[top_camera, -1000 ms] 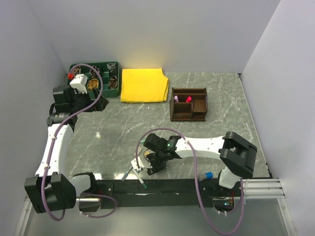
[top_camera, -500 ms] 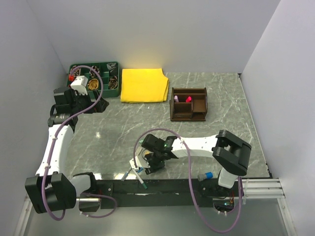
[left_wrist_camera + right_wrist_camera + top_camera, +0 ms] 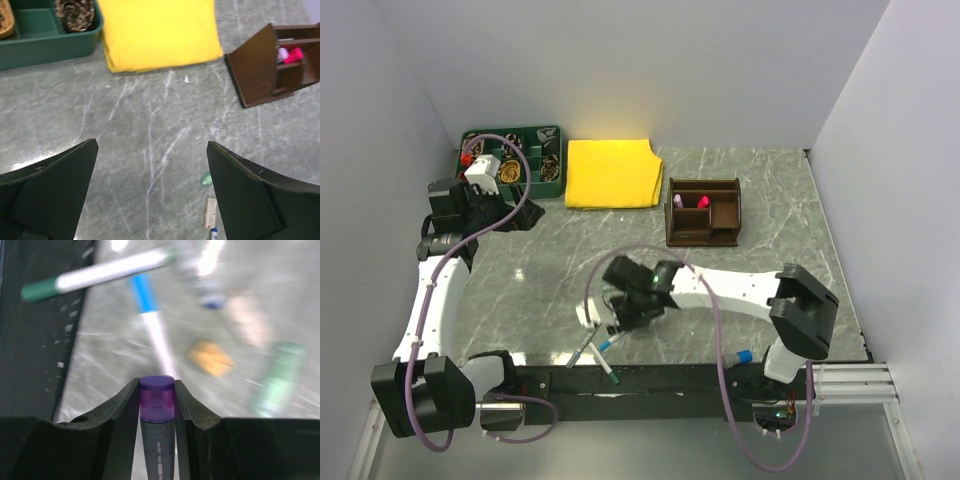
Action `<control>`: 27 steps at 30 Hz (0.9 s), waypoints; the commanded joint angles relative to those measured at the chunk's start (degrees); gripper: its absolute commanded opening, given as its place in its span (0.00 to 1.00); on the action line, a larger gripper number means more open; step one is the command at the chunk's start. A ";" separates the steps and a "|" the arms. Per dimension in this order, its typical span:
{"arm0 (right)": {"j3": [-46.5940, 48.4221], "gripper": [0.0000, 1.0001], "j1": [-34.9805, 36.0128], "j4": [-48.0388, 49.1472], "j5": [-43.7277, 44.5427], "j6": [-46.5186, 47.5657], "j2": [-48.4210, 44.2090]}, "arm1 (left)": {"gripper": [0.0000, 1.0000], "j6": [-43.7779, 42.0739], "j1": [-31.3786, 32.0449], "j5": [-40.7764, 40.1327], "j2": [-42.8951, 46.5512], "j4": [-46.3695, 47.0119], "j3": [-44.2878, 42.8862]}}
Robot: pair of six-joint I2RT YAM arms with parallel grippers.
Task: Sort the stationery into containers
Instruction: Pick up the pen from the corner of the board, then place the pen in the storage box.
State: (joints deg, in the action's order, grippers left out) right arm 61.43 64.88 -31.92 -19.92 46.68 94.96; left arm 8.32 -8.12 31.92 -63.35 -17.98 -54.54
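The right arm (image 3: 740, 292) lies low along the near side of the marble table (image 3: 560, 250), elbow bent at the right edge and forearm stretched leftward, so the right gripper (image 3: 156, 385) hangs just above the loose items by the black front rail (image 3: 650, 378). The left arm (image 3: 435, 290) rises from its base and reaches far back on the left, its wrist beside the green tray (image 3: 510, 131). The left gripper (image 3: 152, 145) hovers over bare marble with its jaws wide apart and nothing between them.

The dark wooden organiser (image 3: 703, 212) stands well away at the back right, next to the yellow cloth (image 3: 612, 172), with pink caps (image 3: 702, 202) showing in a rear compartment.

The right jaws are clamped on a purple-capped marker (image 3: 157, 400) — grey barrel, cap poking just past the fingertips. Under it on the table lie a blue-capped pen (image 3: 150, 315) and a green-capped pen (image 3: 95, 272), both white-bodied. A small tan block (image 3: 212, 357) sits beside them, and a blurred green piece (image 3: 277, 377) lies further right.
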 commanded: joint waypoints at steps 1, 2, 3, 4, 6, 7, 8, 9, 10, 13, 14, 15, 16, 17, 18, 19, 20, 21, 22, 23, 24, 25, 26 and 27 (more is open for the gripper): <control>15.80 0.00 -7.54 -6.21 -2.38 -4.04 -5.05 | 0.97 2.40 0.21 5.78 0.08 4.70 -2.05; 18.52 0.00 -9.06 -8.14 -3.45 -7.01 -4.61 | 0.97 2.84 0.47 6.13 -0.89 5.14 -2.49; 24.47 0.00 -11.07 -9.29 -4.50 -8.52 -3.47 | 0.96 3.02 1.34 6.66 -1.50 5.75 -3.63; 27.66 0.00 -14.57 -10.17 -5.38 -10.18 -2.68 | 0.96 2.93 1.87 6.75 -2.12 6.63 -4.16; 35.29 0.00 -18.63 -11.06 -7.49 -16.07 -0.93 | 0.96 2.59 3.63 7.27 -4.05 7.43 -5.91; 36.90 0.00 -20.48 -10.45 -7.93 -17.92 -0.57 | 0.96 2.15 4.33 7.54 -4.84 7.43 -6.62; 37.70 0.00 -23.98 -7.74 -8.11 -20.98 -0.65 | 0.96 1.36 5.21 7.80 -6.68 7.00 -7.24; 37.36 0.00 -25.23 -5.80 -7.24 -21.97 -1.52 | 0.96 -0.74 7.31 7.80 -7.57 6.56 -8.37; 36.66 0.00 -26.46 -3.87 -6.19 -22.41 -2.05 | 0.96 -1.89 7.85 7.80 -8.45 5.94 -8.65; 32.45 0.00 -29.89 2.46 -3.19 -22.77 -3.98 | 0.96 -4.01 11.46 9.64 -10.73 7.86 -8.12; 30.70 0.00 -30.77 7.35 -3.11 -23.81 -5.99 | 0.95 -3.57 11.63 10.09 -11.96 10.74 -7.95; 25.89 0.00 -33.04 10.88 -2.50 -24.69 -7.40 | 0.95 -2.18 11.72 10.35 -12.84 11.55 -8.56; 23.24 0.00 -33.94 14.92 -1.79 -25.75 -9.07 | 0.95 -1.64 11.90 10.79 -14.07 11.74 -9.52; 20.69 0.00 -34.90 22.27 -1.35 -27.15 -11.87 | 0.95 -2.07 12.16 10.88 -16.78 10.61 -10.75; 16.66 0.00 -36.39 25.21 -1.00 -27.42 -13.03 | 0.95 -2.86 13.21 10.71 -18.11 9.72 -13.63; 14.97 0.00 -37.10 29.77 -0.47 -27.43 -13.83 | 0.95 -3.74 13.83 10.53 -19.25 9.02 -14.79; 13.38 0.00 -37.72 31.64 -0.29 -27.60 -15.14 | 0.95 -4.88 14.35 10.36 -21.18 9.01 -15.50; 10.49 0.00 -39.38 33.66 -0.47 -27.69 -15.67 | 0.95 -5.32 15.32 10.44 -22.07 9.53 -16.46; 8.90 0.00 -40.18 37.94 -1.08 -27.78 -16.20 | 0.95 -5.76 15.76 10.44 -23.47 9.89 -16.82; 7.40 0.00 -40.71 39.90 -0.82 -27.87 -16.90 | 0.95 -6.29 16.64 9.75 -24.09 9.98 -18.04; 5.04 0.00 -42.28 41.75 -0.47 -28.13 -17.08 | 0.95 -6.03 16.99 9.48 -24.88 9.89 -18.84; 4.15 0.00 -43.08 44.64 -0.82 -28.91 -17.09 | 0.96 -5.77 17.26 9.39 -26.37 9.80 -19.63; 3.01 0.00 -43.61 45.80 -1.08 -29.01 -16.74 | 0.96 -5.16 17.87 9.13 -27.17 9.72 -21.11; 2.56 0.00 -43.96 46.94 -1.08 -28.92 -16.30 | 0.96 -5.33 18.22 8.86 -27.70 9.54 -21.83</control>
State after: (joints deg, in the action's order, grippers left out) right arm 66.39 22.94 -0.03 -21.37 19.73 80.12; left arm 4.05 8.54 40.69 -89.21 -10.33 -71.24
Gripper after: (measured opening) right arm 0.368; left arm 0.959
